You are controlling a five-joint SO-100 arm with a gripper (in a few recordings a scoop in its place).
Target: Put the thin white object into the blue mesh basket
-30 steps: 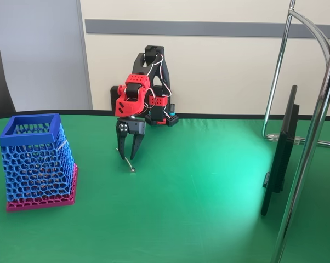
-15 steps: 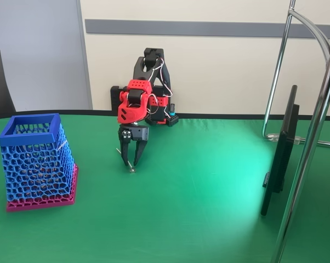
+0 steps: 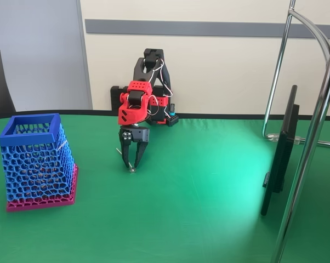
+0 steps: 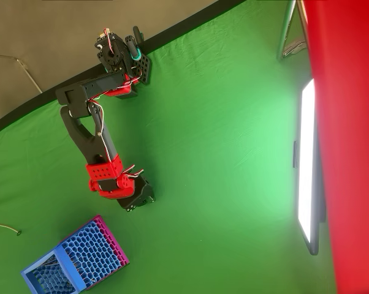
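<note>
Reaching straight down to the green counter (image 3: 209, 219), well to the right of the blue basket (image 3: 38, 160), the end effector (image 3: 131, 164) is straddling the white stick (image 3: 126, 160), fingers partly spread, apparently readying a pinch.

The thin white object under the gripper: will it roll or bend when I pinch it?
The thin white object looks slender with a round knob, so it probably pivots or rolls when nudged. Probably light; whether it bends cannot be told. The gripper straddles it, so close slowly.
</note>
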